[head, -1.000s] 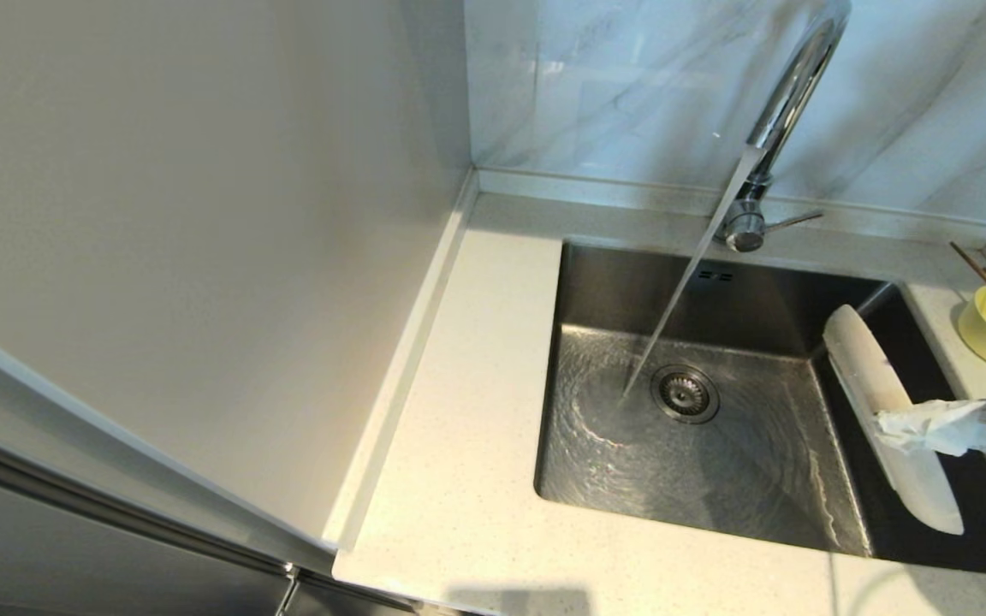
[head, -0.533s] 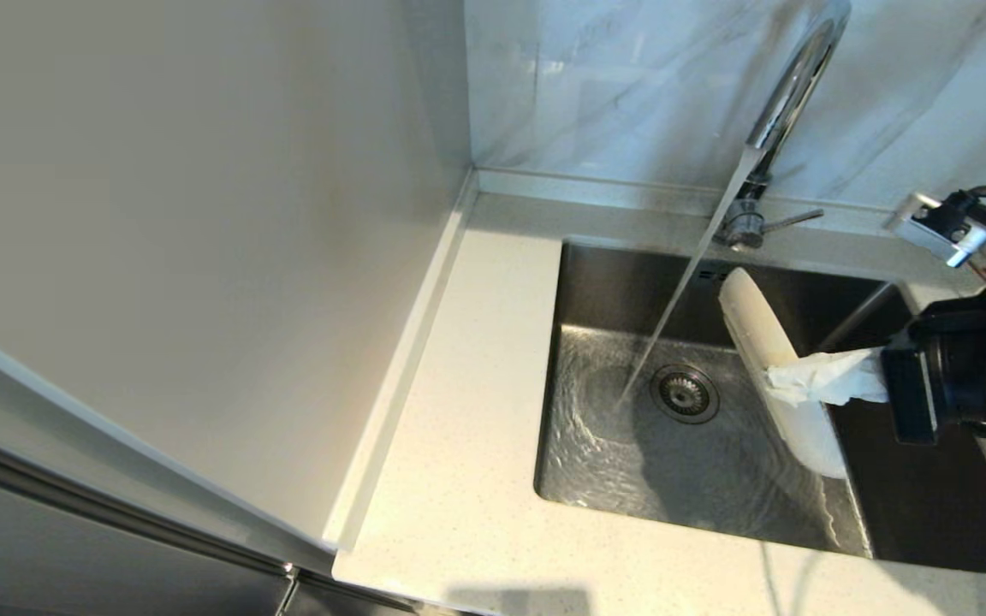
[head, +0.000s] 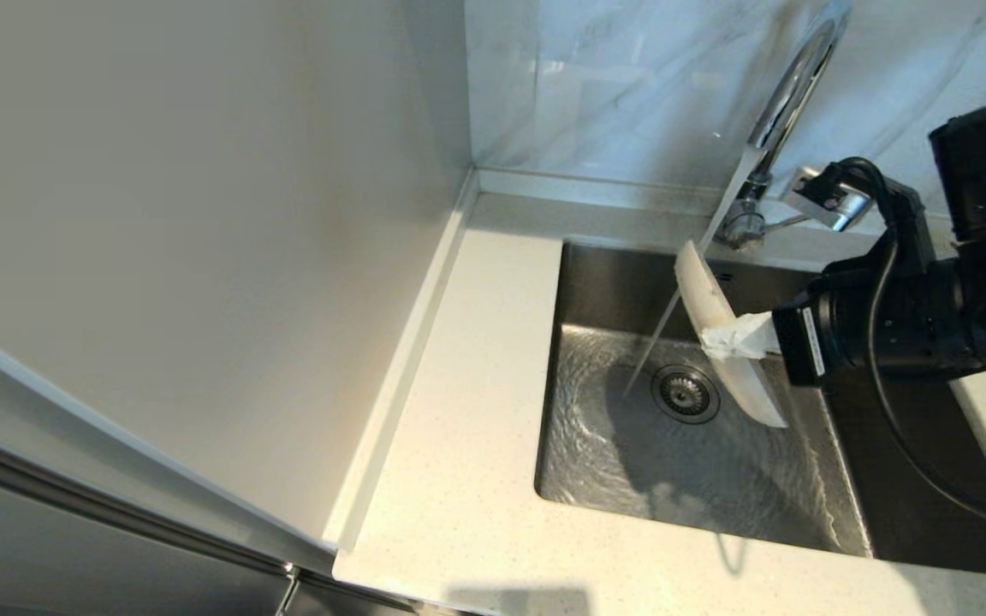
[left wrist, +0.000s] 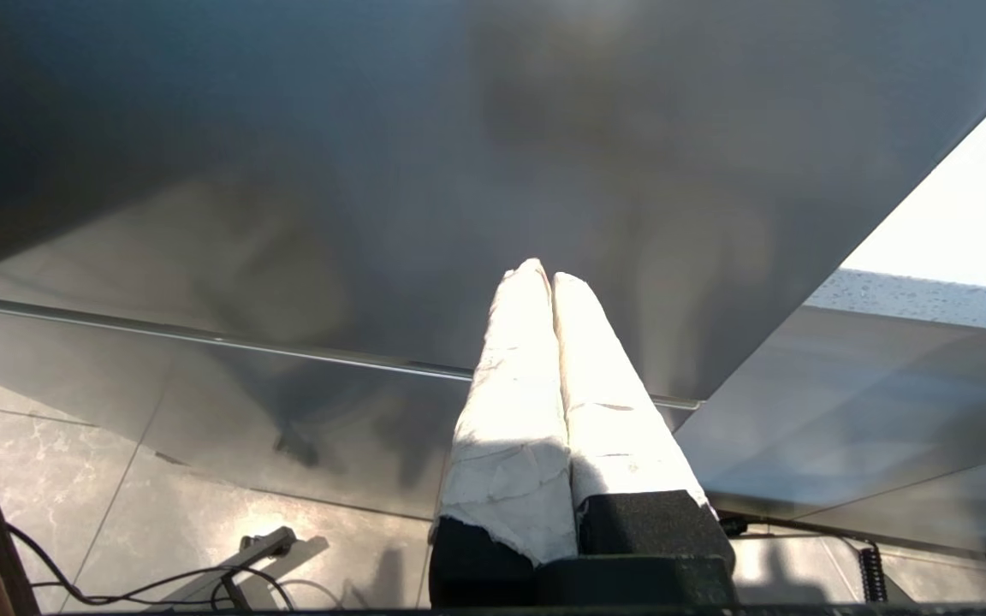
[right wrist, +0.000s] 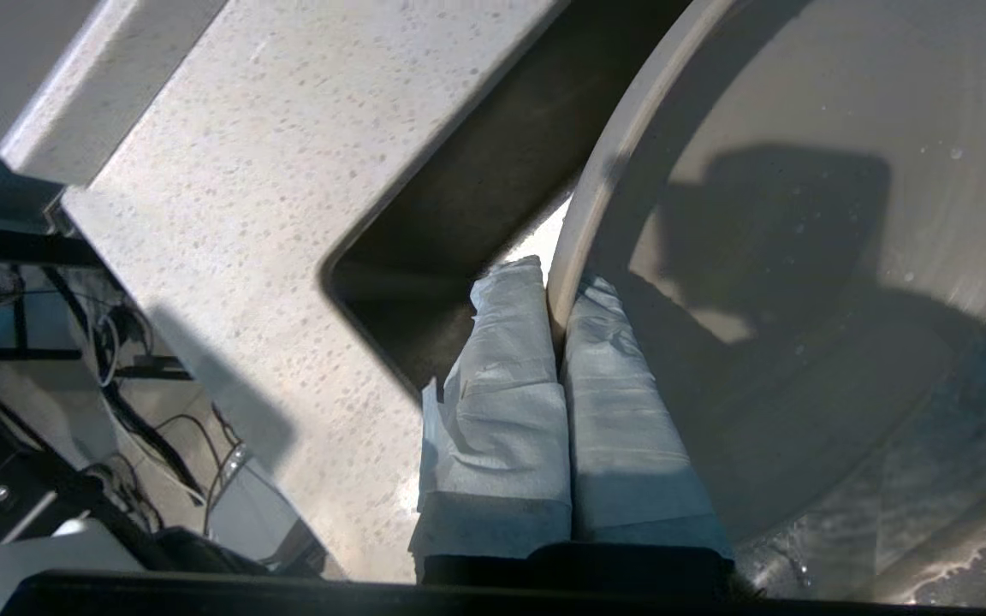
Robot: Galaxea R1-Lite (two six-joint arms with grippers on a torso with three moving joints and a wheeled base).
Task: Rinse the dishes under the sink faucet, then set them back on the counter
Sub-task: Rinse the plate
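Observation:
My right gripper (head: 728, 338) (right wrist: 555, 291) is shut on the rim of the off-white plate (head: 720, 329) (right wrist: 784, 282), which stands on edge over the sink (head: 613, 462). The plate's top edge meets the water stream falling from the chrome faucet (head: 788, 85). Water swirls around the round drain (head: 685, 393). The pale yellow bowl and the chopsticks are hidden behind my right arm. My left gripper (left wrist: 542, 278) is shut on nothing, parked out of the head view.
The speckled counter (head: 476, 368) runs along the sink's left and front. A plain panel (head: 185, 214) rises on the left, and the marble wall (head: 630, 85) stands behind the faucet. My right arm's black body and cable (head: 912, 325) cover the sink's right side.
My right arm has carried the plate leftward and toward the back of the sink, from the right side to the water stream. The arm now covers the bowl and chopsticks.

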